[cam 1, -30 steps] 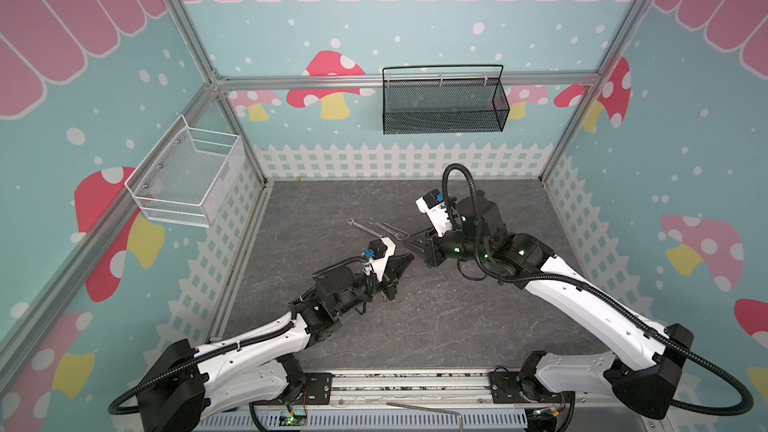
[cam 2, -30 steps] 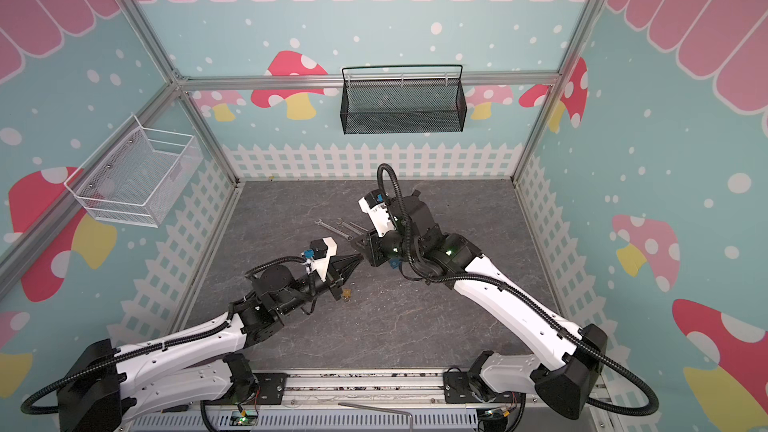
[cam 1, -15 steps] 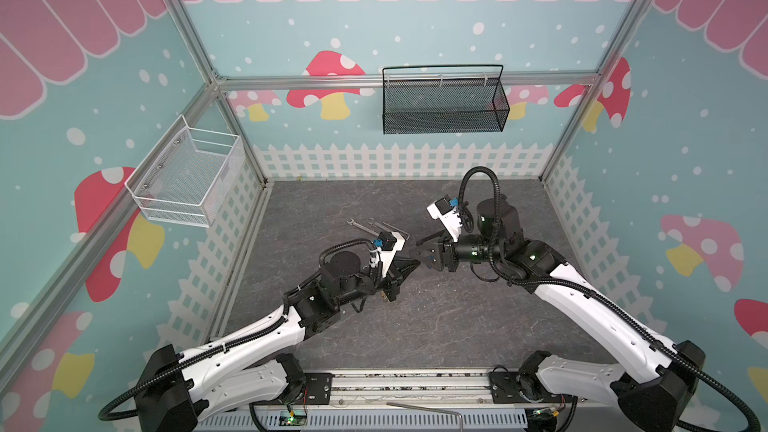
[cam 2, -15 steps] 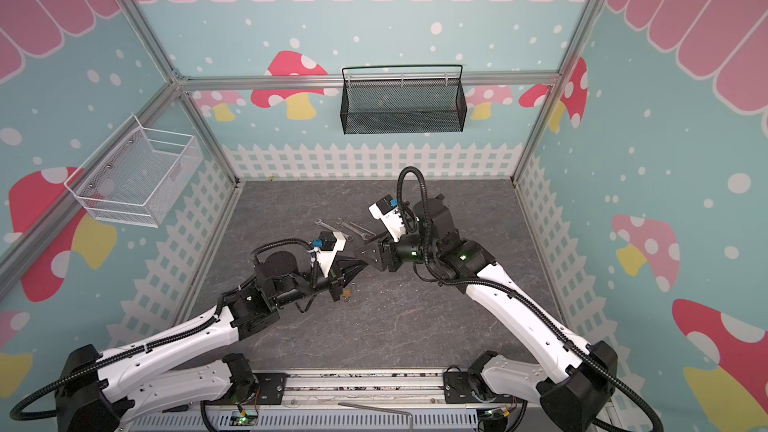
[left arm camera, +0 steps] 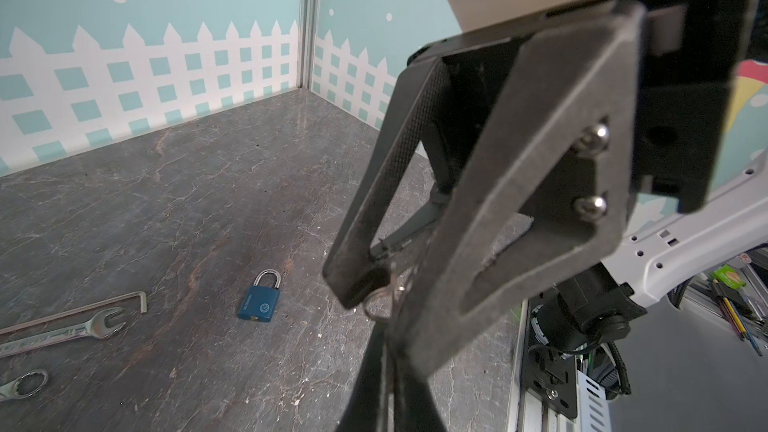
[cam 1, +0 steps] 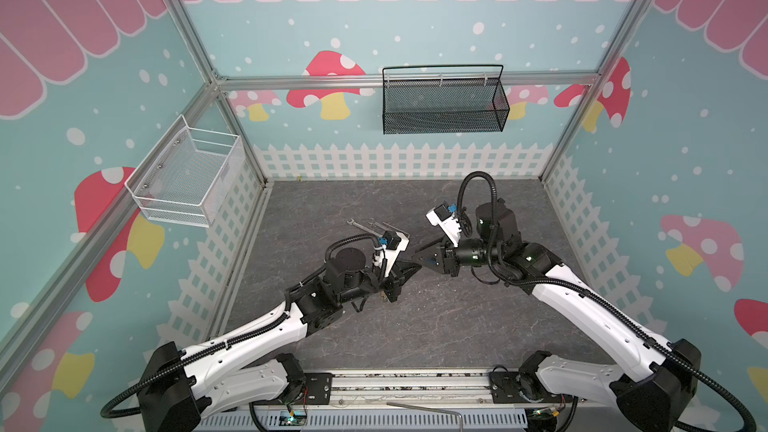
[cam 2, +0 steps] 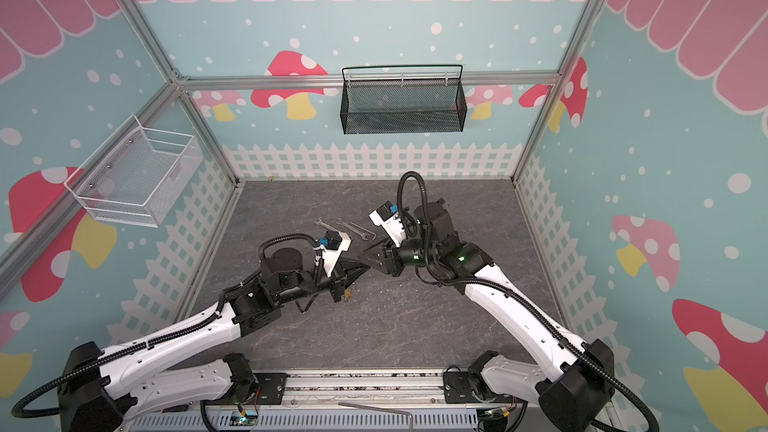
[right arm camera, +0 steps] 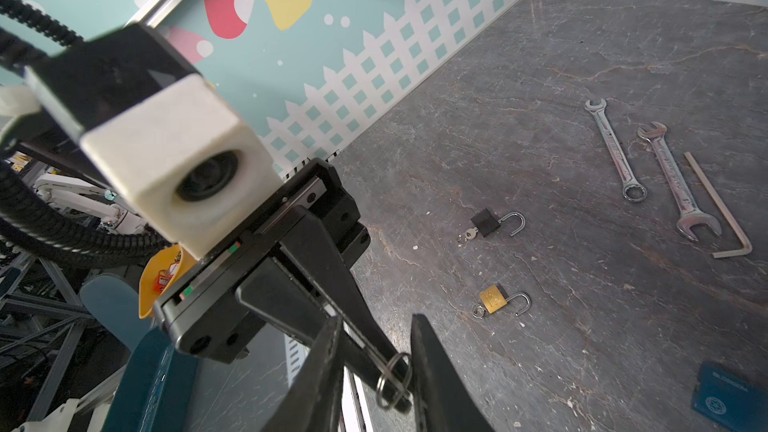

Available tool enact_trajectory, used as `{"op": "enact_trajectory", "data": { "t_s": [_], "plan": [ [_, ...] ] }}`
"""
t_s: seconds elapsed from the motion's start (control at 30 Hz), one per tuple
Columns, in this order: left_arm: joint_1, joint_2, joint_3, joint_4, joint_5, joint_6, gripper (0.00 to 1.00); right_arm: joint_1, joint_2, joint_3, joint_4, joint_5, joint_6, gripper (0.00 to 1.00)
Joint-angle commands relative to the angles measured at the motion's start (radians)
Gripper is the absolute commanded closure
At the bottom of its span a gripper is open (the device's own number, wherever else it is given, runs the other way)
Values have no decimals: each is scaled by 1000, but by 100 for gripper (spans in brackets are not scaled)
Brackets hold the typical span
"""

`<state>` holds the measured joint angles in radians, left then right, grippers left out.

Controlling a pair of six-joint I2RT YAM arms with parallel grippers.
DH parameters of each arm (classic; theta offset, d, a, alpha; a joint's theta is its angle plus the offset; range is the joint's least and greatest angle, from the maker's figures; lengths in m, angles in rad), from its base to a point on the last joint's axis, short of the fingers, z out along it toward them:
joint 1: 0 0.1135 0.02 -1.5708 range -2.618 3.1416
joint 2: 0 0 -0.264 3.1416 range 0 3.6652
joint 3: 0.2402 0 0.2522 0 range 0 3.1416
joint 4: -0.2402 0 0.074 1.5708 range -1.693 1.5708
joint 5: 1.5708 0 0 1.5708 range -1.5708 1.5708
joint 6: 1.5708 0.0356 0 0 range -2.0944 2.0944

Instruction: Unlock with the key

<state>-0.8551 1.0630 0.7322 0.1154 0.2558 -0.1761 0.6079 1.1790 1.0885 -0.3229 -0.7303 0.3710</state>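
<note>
**A:** What of the left gripper (right arm camera: 388, 365)?

**B:** Clamped shut, pinching the key ring (right arm camera: 392, 380) at the very tips, low in the middle of the right wrist view.

**A:** And the right gripper (left arm camera: 380, 313)?

**B:** Set tip to tip against the left one, near the middle of both top views. Held with jaws part-way apart, straddling that ring. Pressing on it or not? Cannot tell.

**A:** Any sign of the key's blade?

**B:** Too thin and blurred to make out.

**A:** Where to find the blue padlock (left arm camera: 259, 303)?

**B:** Flat on the grey floor (left arm camera: 124, 201), lower middle of the left wrist view, shackle closed, lying free.

**A:** Anything else down there?

**B:** In the right wrist view, right of centre: a black padlock (right arm camera: 486, 222) and a brass padlock (right arm camera: 493, 299), each with shackle swung open. Further right, a spanner (right arm camera: 615, 151), a second spanner (right arm camera: 673, 180) and a hex key (right arm camera: 719, 209).
</note>
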Motion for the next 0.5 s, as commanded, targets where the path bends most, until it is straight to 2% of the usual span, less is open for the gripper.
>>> {"op": "enact_trajectory", "data": {
  "t_s": [0.0,0.47],
  "plan": [
    [9,4,30,-11,23,-5,100,-15,-5,-15,8,-24,-27,70],
    [41,16,25,40,88,-41,100,-37,7,-27,14,-58,-47,85]
  ]
}}
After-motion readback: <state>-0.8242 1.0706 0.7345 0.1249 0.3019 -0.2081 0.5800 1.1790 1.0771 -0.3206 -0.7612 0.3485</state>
